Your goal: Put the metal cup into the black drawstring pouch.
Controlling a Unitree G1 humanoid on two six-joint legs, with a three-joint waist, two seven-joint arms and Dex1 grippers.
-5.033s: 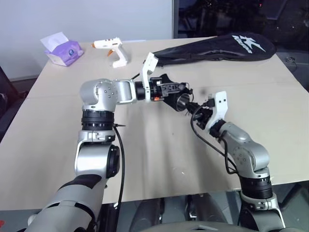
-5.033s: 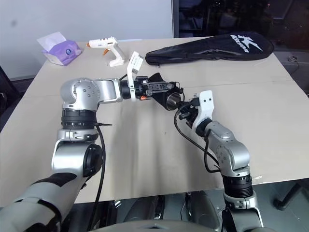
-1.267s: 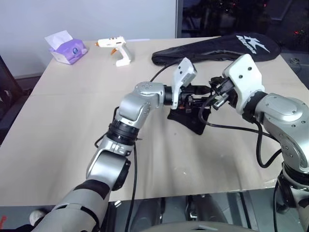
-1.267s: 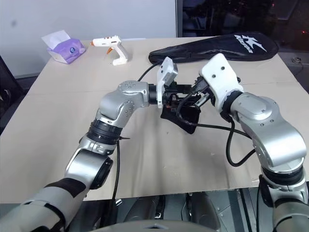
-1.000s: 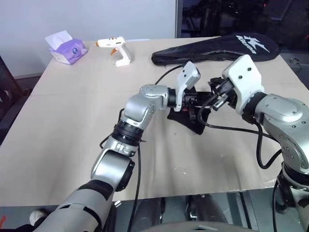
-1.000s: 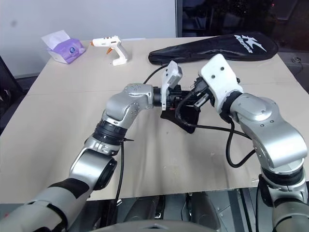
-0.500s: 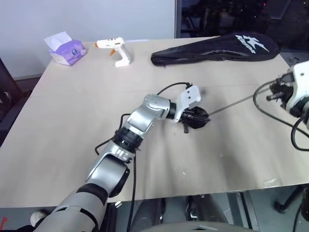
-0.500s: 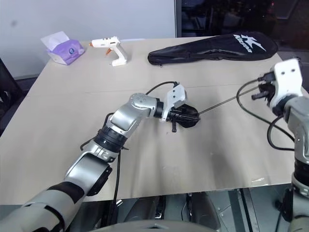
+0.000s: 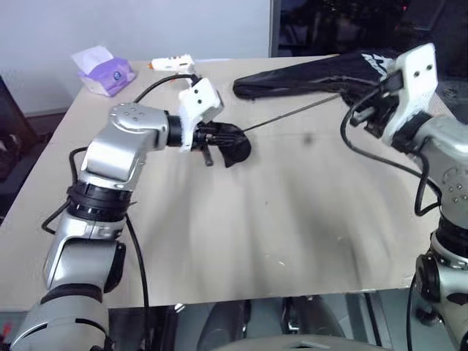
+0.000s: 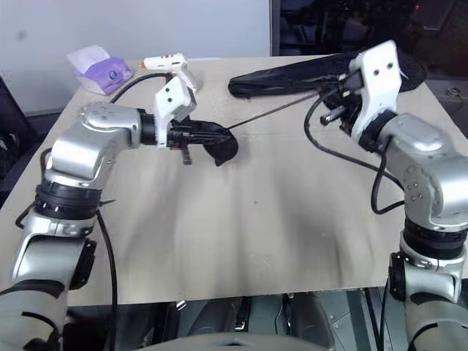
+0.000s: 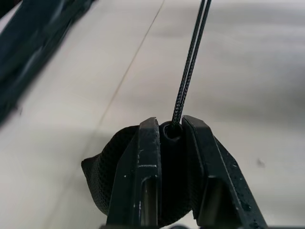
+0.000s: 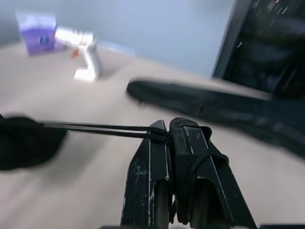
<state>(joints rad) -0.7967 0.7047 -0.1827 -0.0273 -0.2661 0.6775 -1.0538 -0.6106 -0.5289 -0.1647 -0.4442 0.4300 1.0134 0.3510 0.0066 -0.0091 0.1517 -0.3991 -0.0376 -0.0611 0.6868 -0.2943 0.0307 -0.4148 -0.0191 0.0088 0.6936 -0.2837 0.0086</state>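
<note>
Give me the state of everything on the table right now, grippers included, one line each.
Pouch: cinched at the neck, held in the left gripper, bulging.
Cord: pulled taut between the two grippers.
Left gripper: shut on the pouch's neck.
Right gripper: shut on the cord's end.
Cup: can't tell; presumably inside the pouch.
Racket bag: lying flat, closed.
Glue gun: lying on the table.
Tissue pack: tissue sticking out.

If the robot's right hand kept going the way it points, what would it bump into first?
Probably the wall behind the table. The right gripper, shut on the cord, points across that taut cord towards the back of the table, over the racket bag. Depth is hard to judge.
</note>
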